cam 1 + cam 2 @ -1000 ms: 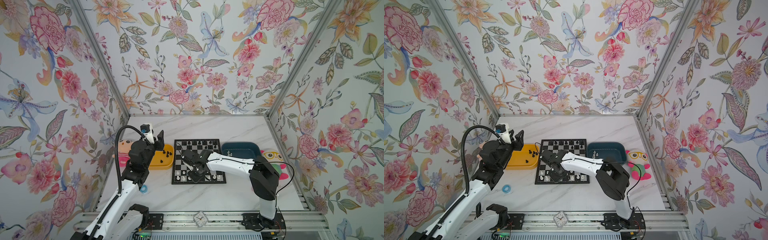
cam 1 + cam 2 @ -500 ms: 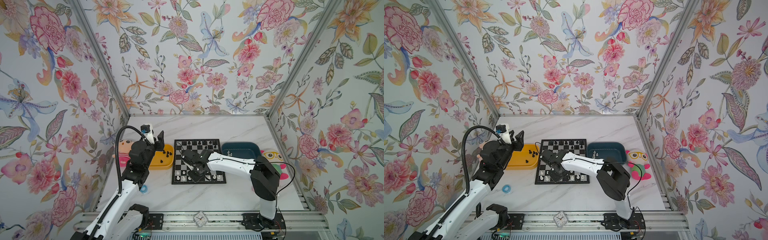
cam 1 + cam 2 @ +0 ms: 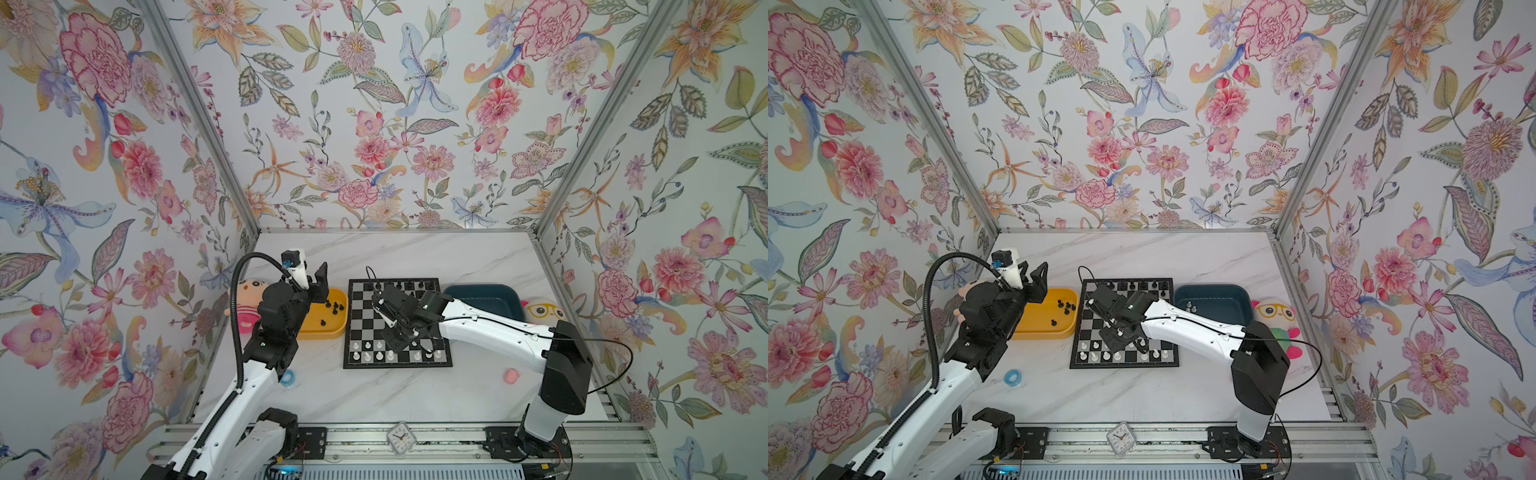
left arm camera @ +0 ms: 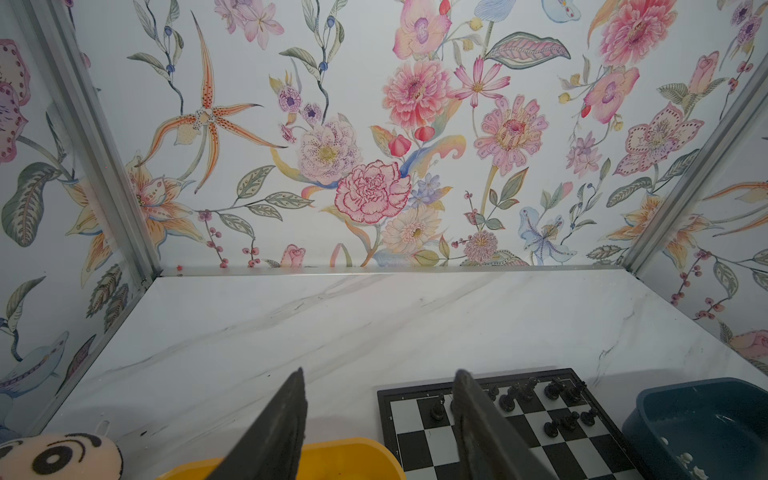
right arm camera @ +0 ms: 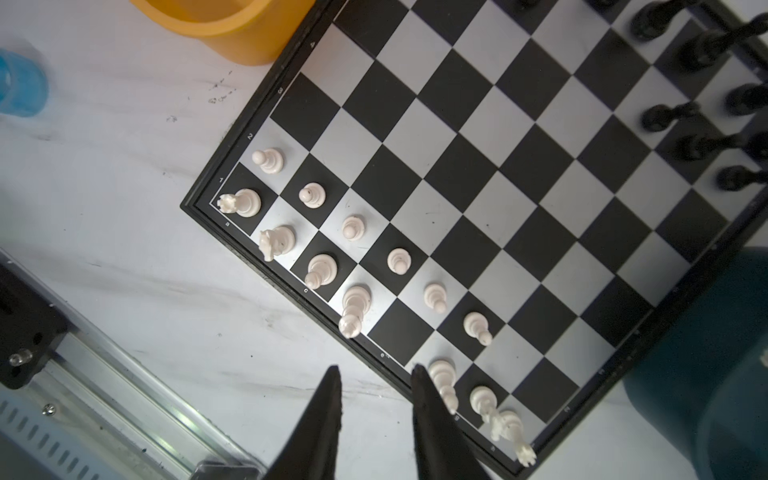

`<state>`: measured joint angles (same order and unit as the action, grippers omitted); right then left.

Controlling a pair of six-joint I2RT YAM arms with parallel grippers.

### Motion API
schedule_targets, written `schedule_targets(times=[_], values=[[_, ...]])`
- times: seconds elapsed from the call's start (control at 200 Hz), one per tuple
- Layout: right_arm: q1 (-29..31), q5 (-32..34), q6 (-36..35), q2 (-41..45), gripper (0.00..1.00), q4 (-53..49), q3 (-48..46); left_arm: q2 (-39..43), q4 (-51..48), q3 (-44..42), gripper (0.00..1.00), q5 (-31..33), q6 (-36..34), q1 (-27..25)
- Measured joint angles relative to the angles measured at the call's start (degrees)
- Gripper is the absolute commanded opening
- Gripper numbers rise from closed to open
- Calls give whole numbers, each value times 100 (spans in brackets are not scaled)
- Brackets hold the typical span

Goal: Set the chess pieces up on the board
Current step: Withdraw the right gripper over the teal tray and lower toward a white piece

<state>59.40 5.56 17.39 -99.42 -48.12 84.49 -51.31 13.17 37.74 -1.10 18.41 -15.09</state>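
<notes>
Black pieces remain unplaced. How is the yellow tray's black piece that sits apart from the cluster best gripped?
Probably pinch the lone black piece across its body, descending from above: the yellow tray walls bar a sideways approach, and nothing crowds it. Its pose is unclear.

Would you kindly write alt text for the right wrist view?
The right hand, open and empty, hovers at the edge of the board beside two rows of white chess pieces. Black pieces stand opposite; a yellow tray sits nearby.
</notes>
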Motion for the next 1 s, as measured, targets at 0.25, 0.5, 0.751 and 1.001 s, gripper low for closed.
schedule_targets(times=[0.25, 0.5, 0.751, 1.001], values=[[-944, 50, -83, 940, 35, 219, -522, -131, 0, 0, 59, 4, 0, -2], [-1996, 7, -262, 1633, 36, 446, -984, -304, 15, 0, 59, 31, 2, -2], [-3069, -190, -505, 1670, 38, 612, -1451, -396, 177, 0, 60, 402, 26, 0], [-3775, -365, -656, 1373, 36, 844, -1582, -597, 603, 2, 60, 719, 46, 0]])
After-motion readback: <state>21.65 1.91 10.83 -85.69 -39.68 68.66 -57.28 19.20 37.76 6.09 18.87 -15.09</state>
